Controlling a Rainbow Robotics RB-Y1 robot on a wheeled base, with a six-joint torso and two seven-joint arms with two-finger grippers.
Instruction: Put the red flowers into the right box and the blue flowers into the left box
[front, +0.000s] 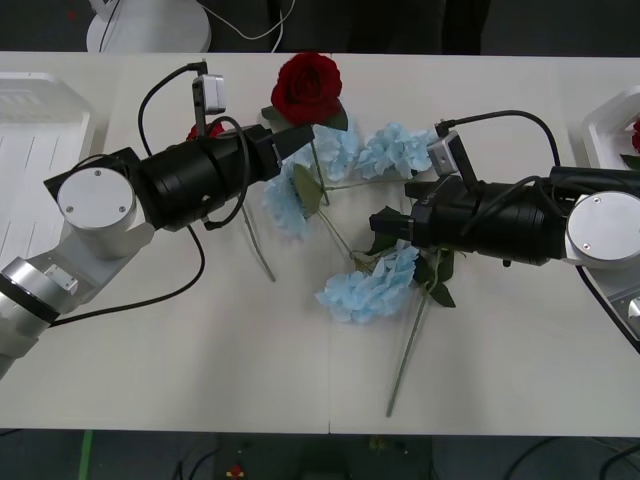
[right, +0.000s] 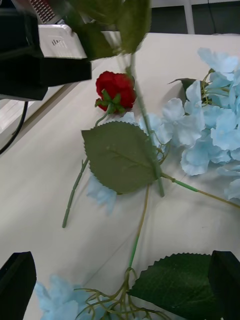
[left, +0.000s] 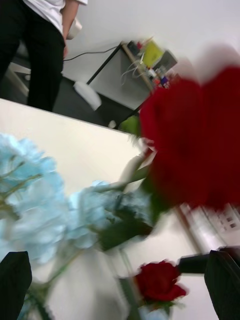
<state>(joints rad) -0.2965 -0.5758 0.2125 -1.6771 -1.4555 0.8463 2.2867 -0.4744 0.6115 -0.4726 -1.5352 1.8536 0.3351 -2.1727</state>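
One of the red flowers (front: 307, 88), a big rose, stands raised at the table's far middle. Its stem (right: 145, 125) slants down to the tabletop. My left gripper (front: 300, 138) is right beside that stem, fingers (left: 15, 285) spread open, with the bloom (left: 200, 140) close and blurred. A second rose (right: 116, 89) lies by the left arm, and a third (front: 636, 133) lies in the right box (front: 605, 125). The blue flowers (front: 370, 285) lie in clusters (front: 390, 150) mid-table. My right gripper (front: 385, 228) hovers open over their stems and leaves (right: 175, 285). The left box (front: 40, 130) is at the far left.
Both arms reach in toward the table's middle from either side, their cables looping above them. Stems (front: 405, 355) trail toward the near edge. A person in dark trousers (left: 35, 50) stands beyond the table's far edge.
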